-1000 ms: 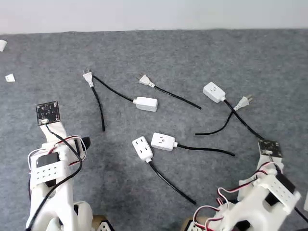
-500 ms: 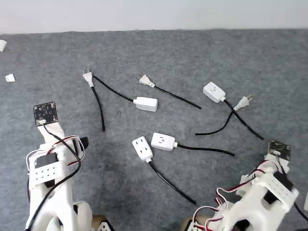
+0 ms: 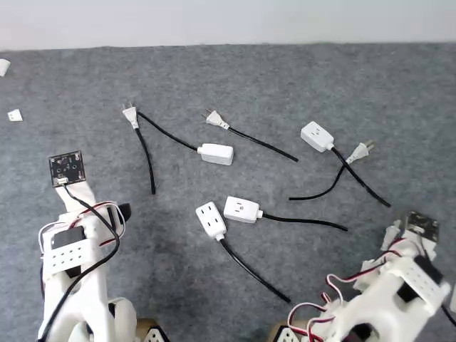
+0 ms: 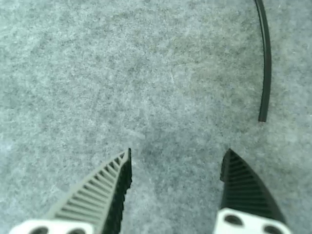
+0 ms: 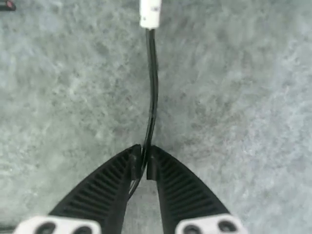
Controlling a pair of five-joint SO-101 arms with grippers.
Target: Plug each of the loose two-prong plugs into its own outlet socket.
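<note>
You are pinching the black cord (image 5: 152, 83) well behind its plug (image 5: 150, 12) with the right jaws, left jaws spread; you are probably risking the plug flopping or the cord slipping.

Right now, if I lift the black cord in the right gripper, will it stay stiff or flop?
Probably floppy: the black cord bends between the right gripper and its white end. It is likely light; that end may drag, then swing. The thin cord might slip through that pinch.

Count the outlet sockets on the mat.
4: centre socket, right socket, and the front pair, level socket beside angled socket. None seems hidden.
</note>
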